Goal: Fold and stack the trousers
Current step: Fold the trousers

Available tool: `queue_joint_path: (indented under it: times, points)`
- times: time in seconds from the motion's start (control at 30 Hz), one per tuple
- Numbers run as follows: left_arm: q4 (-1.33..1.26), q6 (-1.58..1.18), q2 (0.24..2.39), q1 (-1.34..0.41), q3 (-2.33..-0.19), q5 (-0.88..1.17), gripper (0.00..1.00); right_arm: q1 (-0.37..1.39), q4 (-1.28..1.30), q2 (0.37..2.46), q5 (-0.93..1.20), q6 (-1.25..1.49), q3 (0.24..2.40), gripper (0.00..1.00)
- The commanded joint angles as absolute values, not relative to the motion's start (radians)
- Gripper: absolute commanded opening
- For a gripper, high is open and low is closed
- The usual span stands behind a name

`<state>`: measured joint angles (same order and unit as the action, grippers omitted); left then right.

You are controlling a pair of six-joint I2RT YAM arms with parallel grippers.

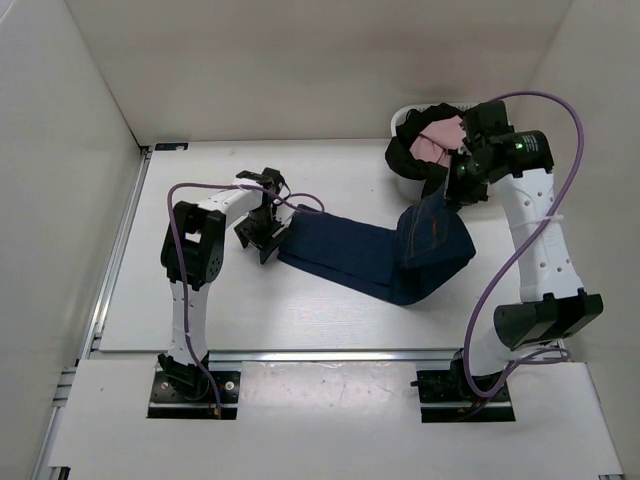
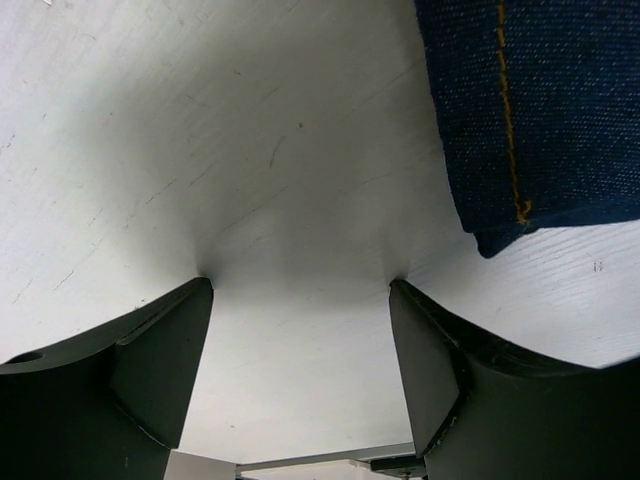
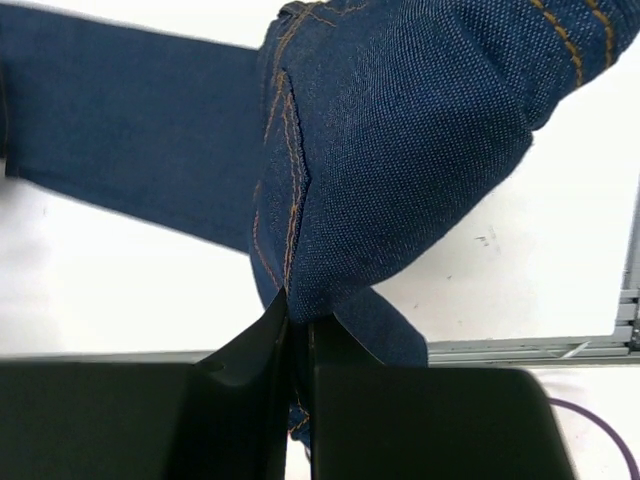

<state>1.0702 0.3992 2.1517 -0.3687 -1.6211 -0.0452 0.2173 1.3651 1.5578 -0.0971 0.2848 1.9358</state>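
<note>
**Entry: work cell, single moment**

**Surface and room:** white bench (image 1: pixel 330 190), faintly scratched in the left wrist view. Plain white walls (image 1: pixel 300 60) box it in at the left, top and right of the overhead frame. A metal rail (image 1: pixel 113 250) runs down its left edge.

**Task item:** trousers (image 1: pixel 350 255), dark navy denim with orange stitching. They lie as a long band from centre-left to centre-right of the overhead frame, then double over and rise toward upper right.

**Left pincer** (image 1: pixel 262 238): spread wide and holding nothing, low over the bench just beside the trousers' left end. In its own view the fingers (image 2: pixel 150 360) frame bare bench, and the denim sits apart at upper right (whether the tips touch the surface cannot be told).

**Right pincer** (image 1: pixel 458 190): pressed together on a fold of the denim, which bunches above its fingers (image 3: pixel 250 380) in the wrist view.

**Hidden or unclear:**
- A white container (image 1: pixel 403 120) at upper right holds a pink garment (image 1: pixel 440 140) and a black garment (image 1: pixel 405 160). It is largely covered by the right arm.
- The lifted end of the trousers is lost behind that wrist.
- The left side of the right wrist view is blurred.

**Edges, open room:** bare bench at upper left and along lower centre of the overhead frame. The folded denim lies well apart from the near edge
</note>
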Motion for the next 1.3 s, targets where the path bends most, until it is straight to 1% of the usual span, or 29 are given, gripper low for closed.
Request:
queue_joint_path:
  times: [0.0, 0.1, 0.17, 0.23, 0.3, 0.37, 0.47, 0.5, 0.57, 0.6, 0.67, 0.7, 0.77, 0.83, 0.87, 0.93, 0.97, 1.03, 1.07, 1.1, 1.17, 1.23, 1.27]
  points:
    - [1.055, 0.394, 2.152, -0.374, -1.644, -0.067, 0.83, 0.183, 1.450, 1.523, -0.150, 0.262, 2.016, 0.00]
    - [1.055, 0.394, 2.152, -0.374, -1.644, -0.067, 0.83, 0.173, 1.483, 1.514, -0.193, 0.262, 1.990, 0.00]
    - [1.055, 0.394, 2.152, -0.374, -1.644, -0.077, 0.83, 0.173, 1.483, 1.503, -0.181, 0.262, 1.958, 0.00]
    - [1.055, 0.394, 2.143, -0.374, -1.644, -0.077, 0.84, 0.173, 1.483, 1.537, -0.155, 0.252, 1.937, 0.00]
    - [1.055, 0.394, 2.143, -0.374, -1.635, -0.077, 0.84, 0.225, 1.483, 1.572, -0.155, 0.252, 1.937, 0.00]
    - [1.055, 0.394, 2.132, -0.374, -1.626, -0.077, 0.84, 0.271, 1.483, 1.643, -0.195, 0.261, 1.979, 0.00]
    - [1.055, 0.385, 2.132, -0.365, -1.617, -0.077, 0.84, 0.371, 1.483, 1.759, -0.219, 0.293, 2.097, 0.00]
    - [1.055, 0.385, 2.132, -0.356, -1.617, -0.077, 0.84, 0.388, 1.483, 1.820, -0.219, 0.293, 2.165, 0.00]
    - [1.055, 0.385, 2.132, -0.356, -1.617, -0.068, 0.84, 0.428, 1.483, 1.886, -0.196, 0.320, 2.233, 0.00]
    - [1.055, 0.385, 2.132, -0.356, -1.617, -0.067, 0.84, 0.472, 1.483, 1.957, -0.184, 0.321, 2.265, 0.00]
    - [1.055, 0.385, 2.132, -0.347, -1.617, -0.058, 0.84, 0.543, 1.483, 2.029, -0.149, 0.336, 2.359, 0.00]
    - [1.055, 0.385, 2.141, -0.347, -1.617, -0.048, 0.84, 0.563, 1.465, 2.098, -0.126, 0.350, 2.387, 0.00]
    - [1.055, 0.385, 2.141, -0.318, -1.617, -0.006, 0.84, 0.613, 1.421, 2.150, -0.080, 0.406, 2.425, 0.00]
    - [1.055, 0.376, 2.141, -0.287, -1.626, 0.006, 0.84, 0.641, 1.266, 2.164, 0.009, 0.449, 2.375, 0.00]
    - [1.055, 0.376, 2.141, -0.272, -1.626, 0.018, 0.84, 0.664, 1.203, 2.164, 0.041, 0.497, 2.303, 0.00]
    - [1.055, 0.376, 2.141, -0.221, -1.617, 0.031, 0.84, 0.686, 1.035, 2.164, 0.080, 0.550, 2.243, 0.09]
    - [1.055, 0.376, 2.141, -0.206, -1.617, 0.031, 0.84, 0.707, 0.993, 2.164, 0.096, 0.587, 2.217, 0.18]
    - [1.055, 0.376, 2.141, -0.166, -1.608, 0.051, 0.84, 0.716, 0.928, 2.200, 0.116, 0.610, 2.233, 0.25]
    - [1.055, 0.376, 2.141, -0.155, -1.608, 0.051, 0.84, 0.732, 0.913, 2.235, 0.129, 0.621, 2.244, 0.40]
    - [1.055, 0.376, 2.141, -0.143, -1.608, 0.051, 0.84, 0.745, 0.890, 2.249, 0.152, 0.635, 2.253, 0.48]
    - [1.055, 0.376, 2.141, -0.103, -1.597, 0.051, 0.84, 0.775, 0.785, 2.269, 0.274, 0.635, 2.253, 0.61]
    - [1.046, 0.376, 2.132, -0.049, -1.597, 0.060, 0.84, 0.823, 0.733, 2.295, 0.368, 0.594, 2.299, 0.66]
    - [1.046, 0.385, 2.123, -0.029, -1.597, 0.060, 0.84, 0.842, 0.745, 2.295, 0.368, 0.562, 2.334, 0.68]
